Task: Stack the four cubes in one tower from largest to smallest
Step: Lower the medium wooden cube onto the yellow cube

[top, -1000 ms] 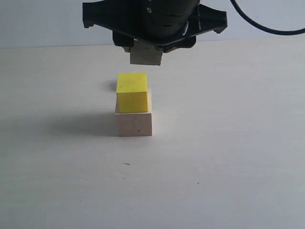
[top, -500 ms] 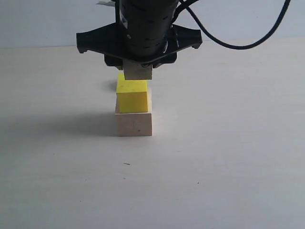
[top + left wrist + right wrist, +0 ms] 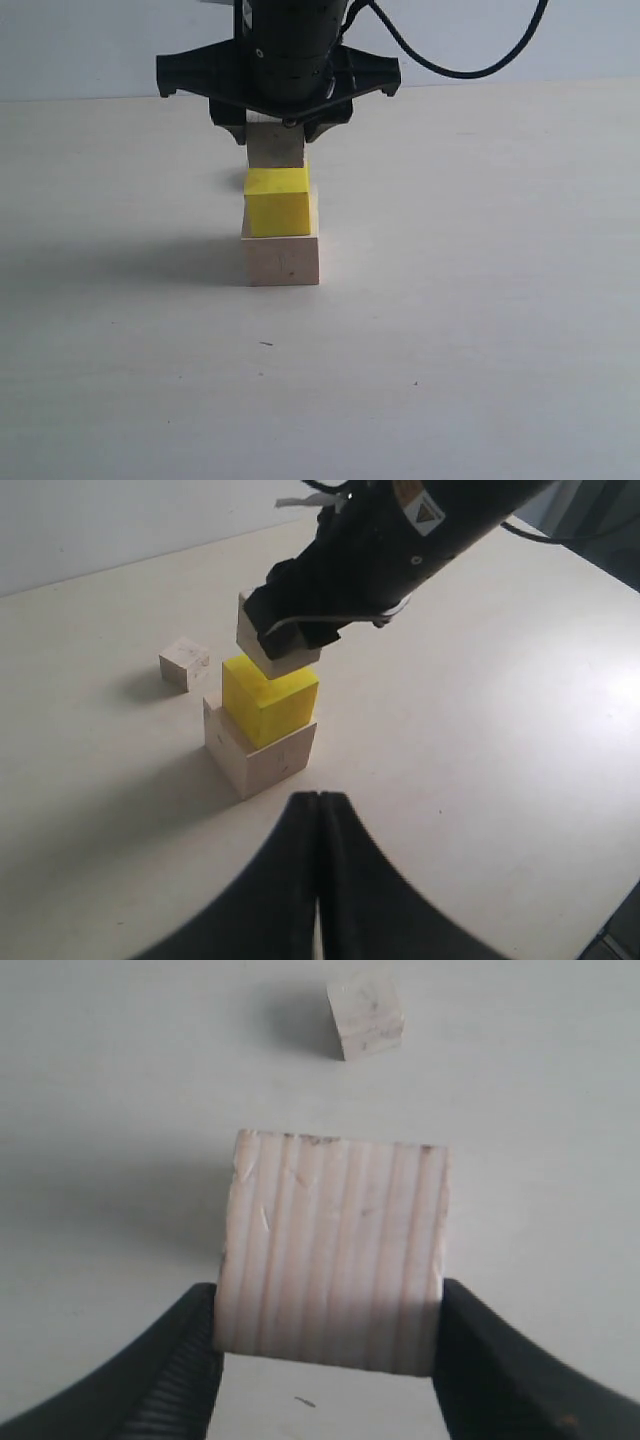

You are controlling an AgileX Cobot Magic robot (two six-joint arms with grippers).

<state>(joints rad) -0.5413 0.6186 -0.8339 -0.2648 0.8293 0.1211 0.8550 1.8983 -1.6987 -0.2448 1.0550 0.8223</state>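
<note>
The largest pale wood cube point(image 3: 281, 260) stands on the table with the bright yellow cube point(image 3: 277, 203) on top of it. My right gripper point(image 3: 276, 135) is shut on the smaller pale wood cube point(image 3: 276, 152), whose underside sits right at the yellow cube's top; I cannot tell if they touch. In the right wrist view that cube point(image 3: 335, 1260) fills the space between the fingers point(image 3: 180, 1360) and hides the stack below. The tiny wood cube point(image 3: 185, 664) lies alone on the table behind the stack point(image 3: 262, 755). My left gripper point(image 3: 318, 802) is shut and empty, in front of the stack.
The right arm's black body point(image 3: 400, 550) and its cable point(image 3: 470, 70) hang over the stack. A pale wall point(image 3: 560, 40) closes the far side of the light table point(image 3: 480, 330).
The right gripper has carried the smaller wood cube leftward and down, from above and right of the yellow cube to just above it. The two stacked cubes have not moved.
</note>
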